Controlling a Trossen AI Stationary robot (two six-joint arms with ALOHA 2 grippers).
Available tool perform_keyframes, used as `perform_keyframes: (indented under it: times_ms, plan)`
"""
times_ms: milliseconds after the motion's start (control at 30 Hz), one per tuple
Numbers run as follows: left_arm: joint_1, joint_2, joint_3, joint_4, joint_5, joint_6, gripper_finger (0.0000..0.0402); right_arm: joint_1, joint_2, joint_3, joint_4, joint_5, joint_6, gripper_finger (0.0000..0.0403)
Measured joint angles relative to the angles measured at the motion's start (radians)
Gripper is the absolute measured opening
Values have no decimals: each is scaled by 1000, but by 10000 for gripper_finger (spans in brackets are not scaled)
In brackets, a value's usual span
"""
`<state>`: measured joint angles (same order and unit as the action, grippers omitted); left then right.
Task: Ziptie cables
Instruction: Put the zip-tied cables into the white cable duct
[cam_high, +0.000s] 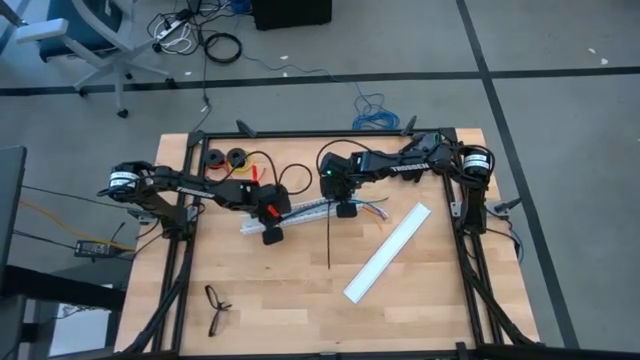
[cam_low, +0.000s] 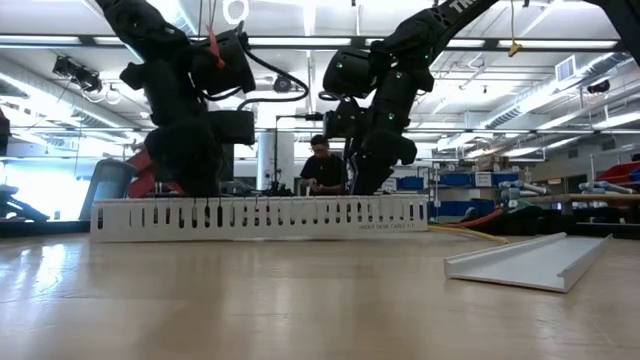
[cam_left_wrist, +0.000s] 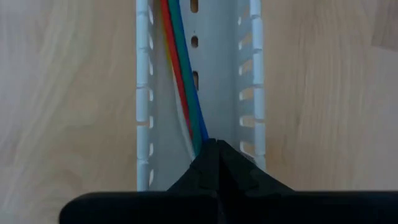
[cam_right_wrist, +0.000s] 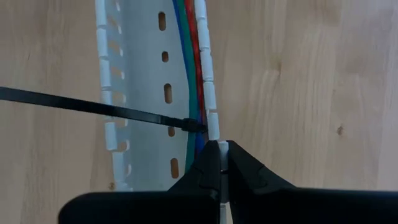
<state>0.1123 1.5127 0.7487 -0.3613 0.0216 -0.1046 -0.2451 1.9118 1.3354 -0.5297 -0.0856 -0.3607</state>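
Now my right gripper (cam_right_wrist: 219, 163) pinches the slotted rail's (cam_right_wrist: 134, 93) wall, ziptie (cam_right_wrist: 87, 106) already looped round the cables (cam_right_wrist: 191, 74) just ahead. My left gripper (cam_left_wrist: 216, 163) is clenched on them; the ziptie is cinched, I reckon.

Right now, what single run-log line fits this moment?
left gripper: shut on the coloured wires in the white slotted rail | right gripper: shut at rail wall | thin black ziptie: crosses rail

A slotted white rail (cam_high: 290, 214), a loose white cover (cam_high: 388, 252) and glasses (cam_high: 217, 308) lie on the table (cam_high: 280, 320).
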Motion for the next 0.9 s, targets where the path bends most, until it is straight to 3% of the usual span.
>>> perform_keyframes:
  times_ms: [300,900]
  plan:
    - [-1,-5,-1,-183,3,-34,1,-1,0,0,-5,3,0,2]
    - [-3,-17,-1,-315,30,-64,1,-1,0,0,0,6,-1,2]
